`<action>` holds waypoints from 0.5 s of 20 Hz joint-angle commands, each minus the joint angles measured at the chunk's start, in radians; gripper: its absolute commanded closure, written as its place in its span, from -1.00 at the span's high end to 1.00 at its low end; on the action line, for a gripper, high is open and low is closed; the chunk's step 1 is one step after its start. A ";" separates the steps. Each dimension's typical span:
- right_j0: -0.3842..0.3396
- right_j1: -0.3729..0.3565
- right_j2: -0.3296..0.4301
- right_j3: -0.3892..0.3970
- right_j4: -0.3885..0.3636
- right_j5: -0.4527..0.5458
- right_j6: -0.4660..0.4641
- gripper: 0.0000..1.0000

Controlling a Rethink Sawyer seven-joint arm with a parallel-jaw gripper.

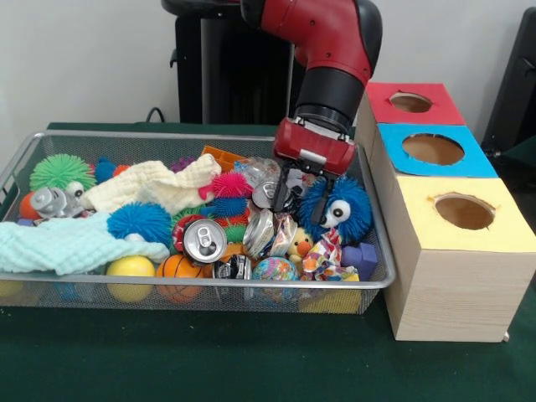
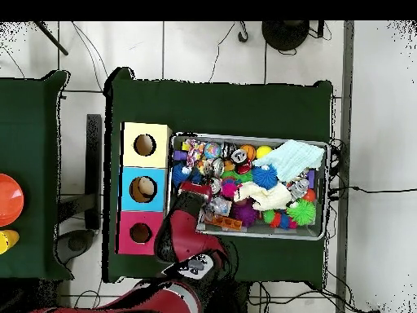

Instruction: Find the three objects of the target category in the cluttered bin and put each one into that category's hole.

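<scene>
The wire mesh bin [image 1: 209, 286] sits on the green table, full of toys, cloths and cans; it also shows in the overhead view [image 2: 326, 189]. The red-topped hole [image 1: 409, 102] is the farthest of three on the wooden box to the bin's right, and shows in the overhead view [image 2: 140, 233]. My gripper [image 1: 300, 199] hangs open over the bin's right part, its fingertips down among the clutter. A crushed silver can [image 1: 268, 194] lies by one finger and a blue fuzzy toy with eyes [image 1: 342, 208] by the other. From overhead the gripper [image 2: 195, 190] is at the bin's left end.
A blue-topped hole [image 1: 432, 149] and a yellow-topped hole [image 1: 464, 211] lie nearer on the same box. The bin also holds a soda can [image 1: 203, 240], another crushed can [image 1: 54, 202], a cream cloth [image 1: 155, 186], a mint cloth [image 1: 67, 244], spiky balls and a small basketball [image 1: 180, 268].
</scene>
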 commanded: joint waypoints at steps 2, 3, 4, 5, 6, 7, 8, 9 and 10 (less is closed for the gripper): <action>0.021 0.047 0.017 0.091 0.075 -0.066 0.227 1.00; 0.018 0.045 0.013 0.092 0.071 -0.065 0.228 1.00; 0.007 0.046 0.013 0.083 0.063 -0.062 0.226 1.00; 0.002 0.047 0.013 0.079 0.057 -0.063 0.226 1.00; -0.004 0.047 0.013 0.074 0.051 -0.065 0.227 1.00; -0.013 0.048 0.013 0.068 0.040 -0.070 0.227 1.00; -0.020 0.051 0.014 0.059 0.031 -0.072 0.225 1.00; -0.028 0.053 0.015 0.051 0.022 -0.073 0.224 1.00; -0.041 0.054 0.017 0.036 0.004 -0.075 0.221 1.00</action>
